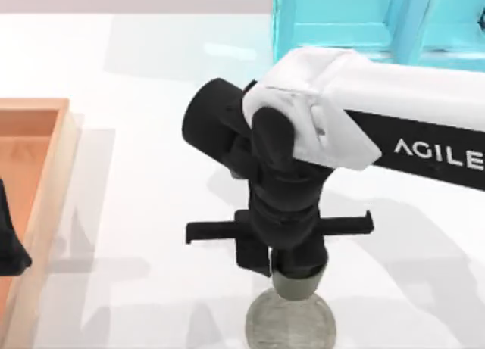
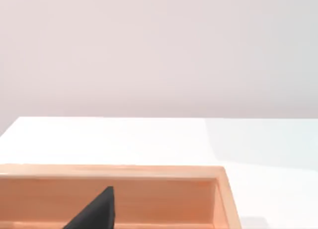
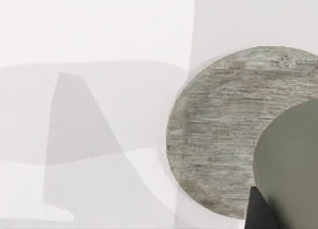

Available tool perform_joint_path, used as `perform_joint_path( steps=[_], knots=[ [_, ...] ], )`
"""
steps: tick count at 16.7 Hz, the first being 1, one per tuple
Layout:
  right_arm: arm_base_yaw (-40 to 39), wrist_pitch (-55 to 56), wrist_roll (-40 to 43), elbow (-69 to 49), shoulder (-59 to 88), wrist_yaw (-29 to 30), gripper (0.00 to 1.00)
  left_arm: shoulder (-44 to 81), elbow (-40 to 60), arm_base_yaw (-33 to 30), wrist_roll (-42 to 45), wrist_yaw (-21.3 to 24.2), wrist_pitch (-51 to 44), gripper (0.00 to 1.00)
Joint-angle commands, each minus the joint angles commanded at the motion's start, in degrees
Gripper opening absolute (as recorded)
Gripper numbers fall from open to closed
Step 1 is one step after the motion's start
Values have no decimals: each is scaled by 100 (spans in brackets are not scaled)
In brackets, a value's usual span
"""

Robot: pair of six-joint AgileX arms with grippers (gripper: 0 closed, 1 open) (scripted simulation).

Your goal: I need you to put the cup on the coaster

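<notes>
right end effector (image 1: 297, 277) holds cup (image 1: 295, 285) over coaster (image 1: 291, 326).

right arm — reaching in from the right, wrist pointing down | right gripper (image 1: 297, 277) — low

A wooden tray (image 1: 47, 175) with a black thing (image 1: 9, 243) inside sat on the white table (image 1: 136, 99) well left of the pincer, a turquoise frame (image 1: 364, 23) behind it.

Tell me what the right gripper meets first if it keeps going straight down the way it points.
Most likely the coaster. The right gripper points down with the cup at its tip, directly over the grey disc. Whether the cup already touches it cannot be told.
</notes>
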State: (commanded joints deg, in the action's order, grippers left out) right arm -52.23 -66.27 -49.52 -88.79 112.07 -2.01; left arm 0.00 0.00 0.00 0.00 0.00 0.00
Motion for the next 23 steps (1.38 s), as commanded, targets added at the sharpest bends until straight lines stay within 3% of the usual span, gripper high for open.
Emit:
perform_joint_path(
  steps=[4,11,17,22,23],
  knots=[
    [-284,12,-645,80,-164,-17,0,0,0,0,0,0,0,100],
    [-264,114,-656,155,-99,-19,0,0,0,0,0,0,0,100],
    [-259,1301,-627,1118,82,-23,0,0,0,0,0,0,0,100],
    [-253,1431,-621,1245,92,-17,0,0,0,0,0,0,0,100],
    [-253,1431,-621,1245,92,-17,8,0,0,0,0,0,0,100]
  ],
)
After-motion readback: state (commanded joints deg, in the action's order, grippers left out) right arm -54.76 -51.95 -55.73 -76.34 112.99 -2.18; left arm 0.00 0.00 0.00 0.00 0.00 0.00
